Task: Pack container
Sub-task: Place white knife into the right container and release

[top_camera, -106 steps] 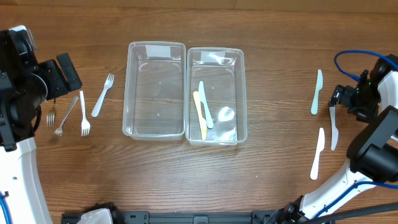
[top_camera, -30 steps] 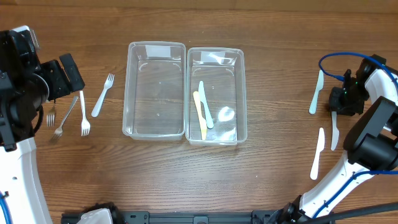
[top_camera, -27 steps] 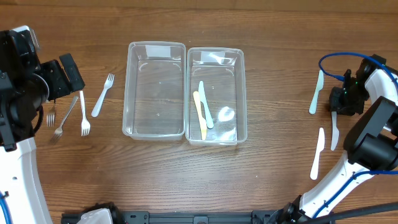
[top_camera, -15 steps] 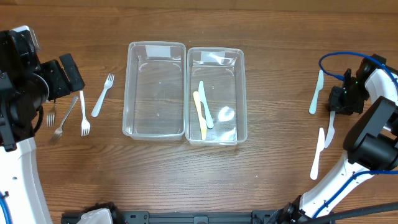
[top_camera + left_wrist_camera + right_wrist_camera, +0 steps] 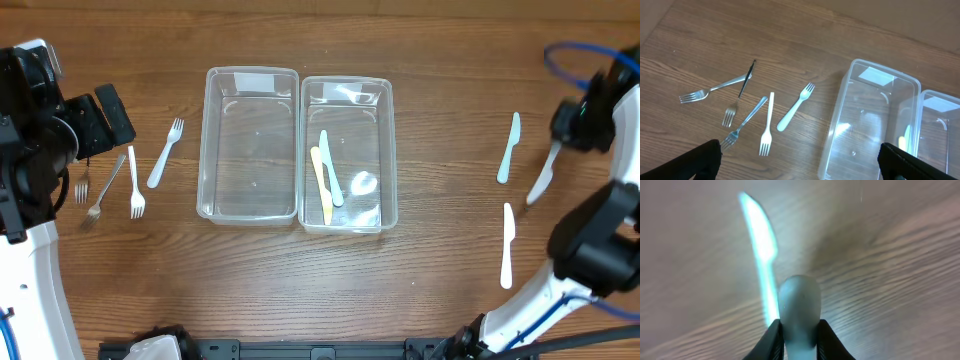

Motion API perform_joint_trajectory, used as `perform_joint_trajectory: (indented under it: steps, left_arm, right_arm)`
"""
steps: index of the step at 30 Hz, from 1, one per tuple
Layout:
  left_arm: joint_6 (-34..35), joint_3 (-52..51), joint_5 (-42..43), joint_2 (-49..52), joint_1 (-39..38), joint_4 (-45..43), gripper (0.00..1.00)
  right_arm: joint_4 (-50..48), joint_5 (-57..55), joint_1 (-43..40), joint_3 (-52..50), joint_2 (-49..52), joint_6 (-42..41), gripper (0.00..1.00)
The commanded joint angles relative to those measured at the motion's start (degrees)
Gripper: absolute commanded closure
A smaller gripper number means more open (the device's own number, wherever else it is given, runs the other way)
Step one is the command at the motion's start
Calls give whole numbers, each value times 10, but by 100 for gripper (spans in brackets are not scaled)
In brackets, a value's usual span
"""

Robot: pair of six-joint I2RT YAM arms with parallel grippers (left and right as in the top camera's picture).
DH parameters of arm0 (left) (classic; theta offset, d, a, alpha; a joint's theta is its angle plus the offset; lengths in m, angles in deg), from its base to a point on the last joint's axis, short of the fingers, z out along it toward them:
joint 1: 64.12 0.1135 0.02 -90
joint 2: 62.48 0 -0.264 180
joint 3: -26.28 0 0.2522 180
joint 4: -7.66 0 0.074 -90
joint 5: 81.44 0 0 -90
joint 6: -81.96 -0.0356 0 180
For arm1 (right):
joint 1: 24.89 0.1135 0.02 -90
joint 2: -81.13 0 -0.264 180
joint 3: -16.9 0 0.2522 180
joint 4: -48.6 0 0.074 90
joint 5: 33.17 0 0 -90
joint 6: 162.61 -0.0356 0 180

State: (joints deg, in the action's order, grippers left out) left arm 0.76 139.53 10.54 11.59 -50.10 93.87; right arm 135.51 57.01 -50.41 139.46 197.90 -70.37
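Note:
Two clear containers stand side by side mid-table, the left one (image 5: pixel 250 145) bare inside, the right one (image 5: pixel 347 100) holding a yellowish knife (image 5: pixel 321 185) and a pale blue knife (image 5: pixel 330 168). At the right edge, my right gripper (image 5: pixel 562 135) is shut on a white knife (image 5: pixel 543 173) that hangs tilted above the wood. The right wrist view shows its handle (image 5: pixel 799 300) pinched in my right gripper (image 5: pixel 799 336). My left gripper (image 5: pixel 100 120) stays open at the far left, above the forks. In the left wrist view the left gripper (image 5: pixel 800 165) holds nothing.
A light blue knife (image 5: pixel 510 147) and a white knife (image 5: pixel 507 245) lie on the right. On the left lie two white forks (image 5: pixel 165 152) (image 5: pixel 134 182) and metal forks (image 5: pixel 105 187). The left wrist view shows the forks (image 5: pixel 792 107) beside the container (image 5: pixel 875 125).
My right gripper has closed on the white knife and lifted it up. The lower white knife shifted slightly. The left arm has not moved.

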Motion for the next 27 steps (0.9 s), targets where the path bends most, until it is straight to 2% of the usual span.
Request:
perform_joint_trajectory:
  steps: [1,6,8,13,19,27]
  left_arm:
    - [-11,8,11,0,4,-3,0]
    - [-11,8,11,0,4,-3,0]
    - [-11,8,11,0,4,-3,0]
    - [-11,8,11,0,4,-3,0]
    - [-11,8,11,0,4,-3,0]
    - [-11,8,11,0,4,-3,0]
  right_arm:
    - [30,14,85,70,-103,-51,96]
    - [70,12,214,115,-128,-100,96]
    - [73,12,283,115,-127,-133,96]
    - [64,7,393,113,-99,-187,96]
    - [81,15,455,112,-10,-205,96]
    - [93,25,494,112,121,-205,96]
